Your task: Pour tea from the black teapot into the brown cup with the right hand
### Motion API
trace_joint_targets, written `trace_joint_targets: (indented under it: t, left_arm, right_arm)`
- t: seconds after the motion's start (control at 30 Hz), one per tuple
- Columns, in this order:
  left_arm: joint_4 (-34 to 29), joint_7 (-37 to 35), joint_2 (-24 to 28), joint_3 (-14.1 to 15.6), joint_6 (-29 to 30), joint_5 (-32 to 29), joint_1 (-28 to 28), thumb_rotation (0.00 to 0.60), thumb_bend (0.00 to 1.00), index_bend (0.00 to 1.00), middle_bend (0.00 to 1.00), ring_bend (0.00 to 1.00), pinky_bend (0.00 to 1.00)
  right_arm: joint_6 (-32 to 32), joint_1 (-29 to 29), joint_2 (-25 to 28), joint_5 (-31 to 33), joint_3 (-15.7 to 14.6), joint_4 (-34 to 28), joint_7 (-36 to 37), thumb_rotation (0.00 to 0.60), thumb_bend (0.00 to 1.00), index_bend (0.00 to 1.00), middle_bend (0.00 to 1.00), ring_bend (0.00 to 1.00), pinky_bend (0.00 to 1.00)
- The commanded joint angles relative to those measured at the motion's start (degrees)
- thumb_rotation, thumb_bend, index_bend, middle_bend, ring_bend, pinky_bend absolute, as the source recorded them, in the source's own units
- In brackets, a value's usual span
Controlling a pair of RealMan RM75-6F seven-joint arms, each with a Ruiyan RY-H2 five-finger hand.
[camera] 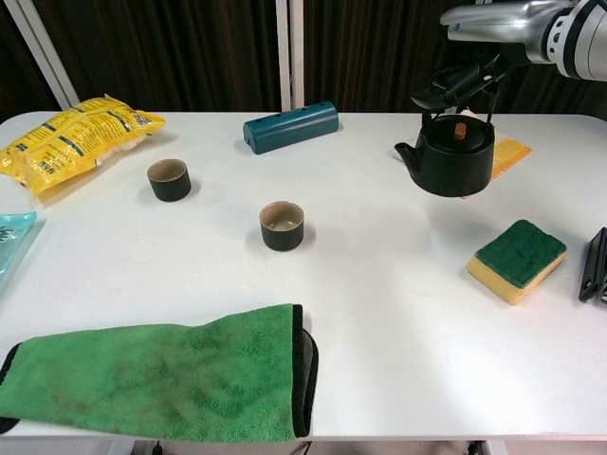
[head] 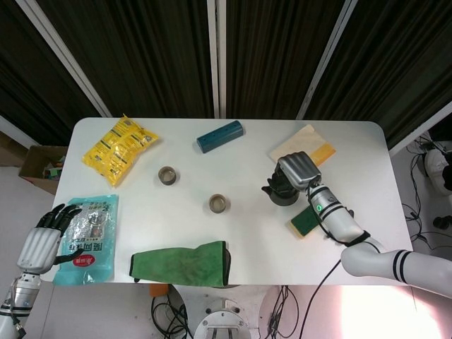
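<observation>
Right hand (head: pixel 298 169) grips the handle of the black teapot (camera: pixel 448 161), which hangs clear of the white table (camera: pixel 379 313), upright, spout toward the brown cup (camera: pixel 282 225). Taking the cup as reference: teapot well to its right; a second cup (camera: pixel 169 179) to its left; green cloth (camera: pixel 161 374) in front. Left hand (head: pixel 46 236) holds nothing, fingers spread.

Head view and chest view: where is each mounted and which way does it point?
Head view: high above the near edge, looking steeply down on the whole table; shows the left hand and the right hand.
Chest view: low at the near edge, looking across the tabletop; shows the right hand only.
Shared: black teapot, both cups, green cloth.
</observation>
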Motion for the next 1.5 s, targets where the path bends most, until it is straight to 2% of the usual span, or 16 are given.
trace_joint_targets:
  t: [0.03,0.4,0.63,1.1,1.5]
  left_arm:
    - [0.09,-0.07,-0.06,-0.02,-0.04,-0.07,0.00,0.600,0.09,0.17,0.13,0.09,0.21]
    - [0.12,0.15,-0.18,-0.11,-0.48,-0.30,-0.20,0.600,0.09,0.17,0.13,0.09,0.21]
    - [0.04,0.33,-0.20,-0.18,-0.82,-0.58,-0.28,0.600,0.09,0.17,0.13,0.09,0.21]
    - [0.02,0.07,0.05,-0.71,-0.93,-1.45,-0.23,0.600,0.09,0.17,0.13,0.09,0.21]
    - [0.17,-0.32,0.17,-0.82,-0.83,-1.49,-0.24,0.600,0.09,0.17,0.13,0.09,0.21]
  right_arm:
    - [1.13,-0.82,-1.49,-3.71,0.46,1.90,1.85,0.394,0.45,1.00,1.00,0.94,0.79]
    - [0.33,-0.66,-4.94,-20.35,0.57,11.38,14.72,0.405,0.45,1.00,1.00,0.94,0.79]
    - [0.01,0.94,-8.01,-25.49,0.58,16.96,18.54,0.443,0.45,1.00,1.00,0.94,0.79]
    - [0.92,6.91,-16.11,-36.21,-0.81,29.81,29.33,0.446,0.44,1.00,1.00,0.94,0.79]
    - [1.04,10.14,-19.00,-40.22,-2.97,33.95,32.99,0.446,0.45,1.00,1.00,0.94,0.79]
